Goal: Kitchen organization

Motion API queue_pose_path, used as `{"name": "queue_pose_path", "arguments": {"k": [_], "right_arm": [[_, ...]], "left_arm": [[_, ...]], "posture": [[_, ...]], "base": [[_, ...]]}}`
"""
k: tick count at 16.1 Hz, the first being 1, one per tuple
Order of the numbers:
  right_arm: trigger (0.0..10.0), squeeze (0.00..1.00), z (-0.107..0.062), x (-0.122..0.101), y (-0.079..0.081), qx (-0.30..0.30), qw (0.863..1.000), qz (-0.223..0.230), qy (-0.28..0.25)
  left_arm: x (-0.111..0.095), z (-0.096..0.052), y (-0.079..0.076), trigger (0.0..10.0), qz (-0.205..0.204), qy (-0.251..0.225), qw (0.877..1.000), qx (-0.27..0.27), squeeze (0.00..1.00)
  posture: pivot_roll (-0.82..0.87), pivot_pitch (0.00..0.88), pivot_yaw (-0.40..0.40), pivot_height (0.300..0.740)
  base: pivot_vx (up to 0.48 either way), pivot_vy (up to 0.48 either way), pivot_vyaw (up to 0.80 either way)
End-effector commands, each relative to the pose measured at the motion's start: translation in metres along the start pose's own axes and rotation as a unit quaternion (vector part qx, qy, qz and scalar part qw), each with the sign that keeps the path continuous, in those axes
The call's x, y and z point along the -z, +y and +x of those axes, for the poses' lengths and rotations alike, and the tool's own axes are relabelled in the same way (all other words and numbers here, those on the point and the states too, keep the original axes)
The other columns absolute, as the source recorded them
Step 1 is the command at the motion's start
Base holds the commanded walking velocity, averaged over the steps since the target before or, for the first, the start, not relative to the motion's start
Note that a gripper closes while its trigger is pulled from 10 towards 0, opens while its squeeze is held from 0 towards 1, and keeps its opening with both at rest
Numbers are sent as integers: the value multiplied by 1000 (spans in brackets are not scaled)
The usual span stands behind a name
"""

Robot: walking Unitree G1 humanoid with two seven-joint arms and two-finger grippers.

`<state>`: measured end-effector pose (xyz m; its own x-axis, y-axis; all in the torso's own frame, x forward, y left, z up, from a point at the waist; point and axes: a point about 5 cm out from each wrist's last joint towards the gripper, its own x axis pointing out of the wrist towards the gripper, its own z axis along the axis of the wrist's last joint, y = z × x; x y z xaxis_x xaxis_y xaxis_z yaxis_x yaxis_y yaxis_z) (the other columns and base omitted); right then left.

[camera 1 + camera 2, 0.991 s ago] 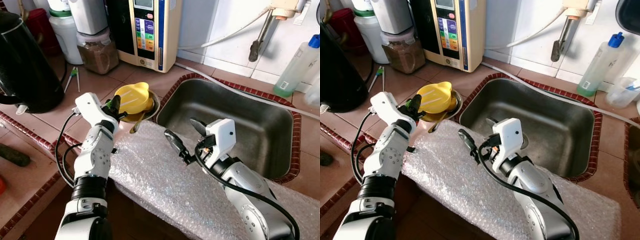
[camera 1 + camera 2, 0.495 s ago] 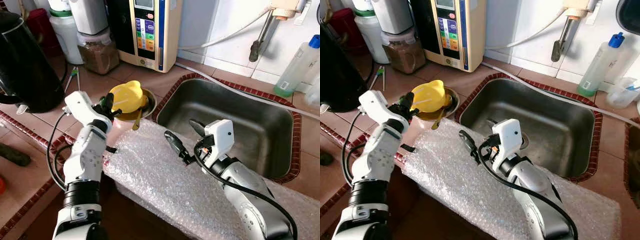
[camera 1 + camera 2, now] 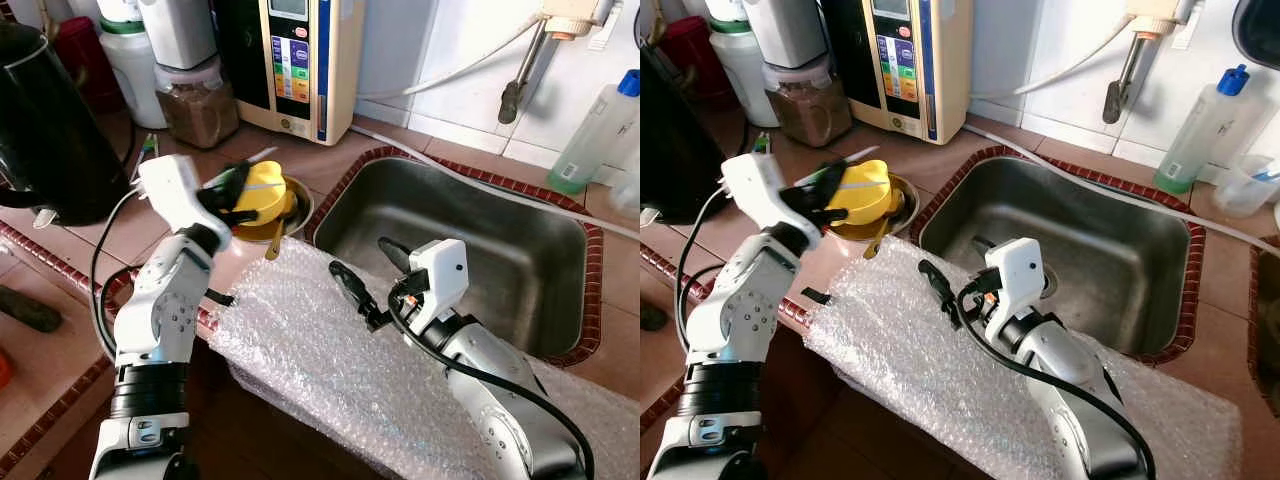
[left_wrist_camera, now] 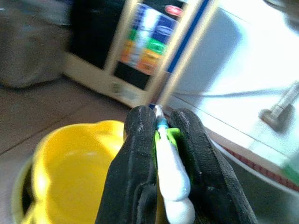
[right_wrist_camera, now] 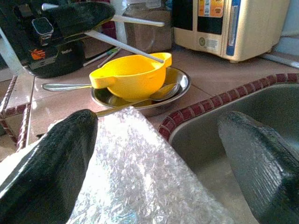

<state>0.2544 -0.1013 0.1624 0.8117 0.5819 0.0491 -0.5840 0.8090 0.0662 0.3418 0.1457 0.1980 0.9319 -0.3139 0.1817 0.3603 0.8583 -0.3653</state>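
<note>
Scene: a tiled kitchen counter, steel sink [image 3: 470, 240] at centre right of the head views, a sheet of bubble wrap [image 3: 330, 350] draped over the counter's front edge

Left gripper [image 4: 161, 140]: raised at centre left of the head views, fingers clamped on a slim white-and-green utensil [image 4: 170, 172], a pair of joined chopsticks, whose two sticks jut out over the yellow bowl [image 3: 262, 192]

Yellow bowl: resting in a shallow metal dish [image 5: 175, 86] just left of the sink, with a spoon [image 5: 161, 93] lying in the dish beside it

Right gripper [image 3: 365, 275]: hovering at mid-frame above the bubble wrap, jaws spread wide and holding nothing

Backdrop: black kettle [image 3: 45, 120] at upper left, a water purifier [image 3: 295, 60] at top centre, a clear bottle [image 3: 595, 130] at upper right

Step in hand: carrying the utensil, judged to be on its way to the bowl

Next move: bring the tip squarely over the bowl's hollow, lower it, then part the fingers so it does not tip over the rim
</note>
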Motion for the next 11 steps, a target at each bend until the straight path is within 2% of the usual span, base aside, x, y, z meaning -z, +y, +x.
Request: {"name": "queue_pose_path", "arguments": {"k": [1, 4, 5, 7, 8, 9, 10, 11], "right_arm": [[10000, 0, 1, -2, -3, 1, 1000, -8, -4], [10000, 0, 0, -5, -10, 18, 999, -31, -18], [10000, 0, -1, -8, -15, 29, 997, -65, -26], [10000, 0, -3, -8, -19, 33, 994, -100, -22], [10000, 0, -4, -9, -23, 44, 988, -145, -21], [10000, 0, -5, -9, -25, 47, 985, -162, -21], [10000, 0, -6, -10, -33, 66, 979, -192, -25], [10000, 0, -6, -10, -33, 66, 979, -192, -25]], "left_arm": [[-2, -1, -5, 0, 17, 6, 999, 30, 0], [-3, 0, -18, 0, 16, 15, 996, 81, 0], [-3, -1, -29, 0, 8, 32, 991, 130, 0], [-2, -3, -36, 0, 9, 48, 985, 166, 0], [0, -3, -40, 0, 13, 53, 982, 181, 0], [1, -3, -43, 0, 10, 56, 980, 190, 0], [5, -5, -52, 0, 9, 71, 974, 217, 0], [5, -5, -52, 0, 9, 71, 974, 217, 0]], "posture": [[-104, 65, 27, 740], [-106, 65, 27, 740], [-110, 64, 24, 740], [-111, 65, 23, 740], [-112, 65, 22, 740], [-113, 64, 21, 740], [-115, 65, 18, 740], [-115, 65, 18, 740]], "base": [[0, 0, 0], [0, 0, 0], [0, 0, 0], [0, 0, 0], [0, 0, 0], [0, 0, 0], [0, 0, 0], [0, 0, 0]]}}
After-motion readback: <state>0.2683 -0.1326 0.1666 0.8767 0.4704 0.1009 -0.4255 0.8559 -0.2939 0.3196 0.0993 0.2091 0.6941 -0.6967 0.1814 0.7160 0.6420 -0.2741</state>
